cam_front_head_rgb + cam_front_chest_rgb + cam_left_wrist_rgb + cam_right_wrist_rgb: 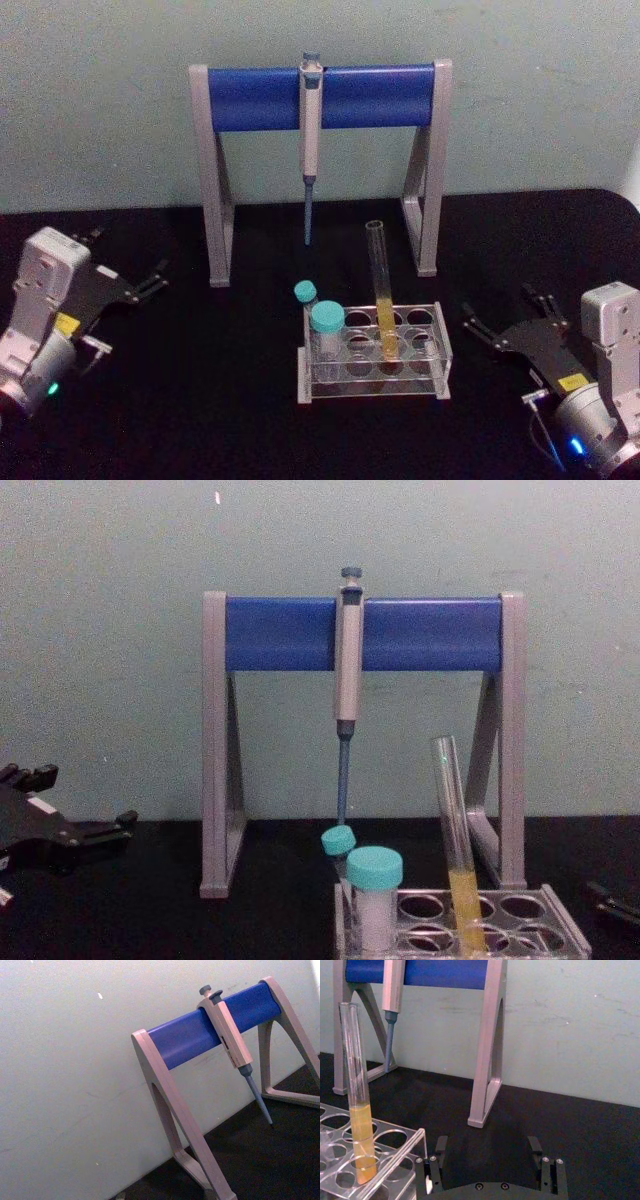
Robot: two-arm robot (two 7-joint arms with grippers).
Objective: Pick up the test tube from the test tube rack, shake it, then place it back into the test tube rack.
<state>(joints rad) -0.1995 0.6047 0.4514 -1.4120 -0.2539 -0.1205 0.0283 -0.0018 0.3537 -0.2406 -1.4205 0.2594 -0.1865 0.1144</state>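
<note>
On my far left I see the left gripper [150,278] resting low over the black bench [200,400], well apart from the rack, its dark jaws spread and holding nothing. Behind, toward the wall, stands the pipette stand [320,97], grey legs with a blue crossbar, and a pipette [311,150] hangs from the middle of that bar with its tip pointing down; the left wrist view shows the same stand [200,1035] and pipette [227,1035] against the pale wall. In front of the stand, near the middle of the bench, sits the test tube rack [440,375], low and clear with round holes in its top. At its left end I see two short teal-capped vials [327,330], one just behind the other. To their right the test tube [381,290] stands in a rack hole, long, thin, clear and uncapped, leaning a little, with yellow liquid filling its lower part. The chest view shows the tube [455,840] rising well above the rack [560,920], and the right wrist view shows it [357,1090] seated in the clear rack [395,1150] with nothing touching it. On my right, the right gripper [480,328] sits low on the bench beside the rack, pointing toward it, jaws spread and empty; its two fingertips [535,1145] show apart in the right wrist view.
</note>
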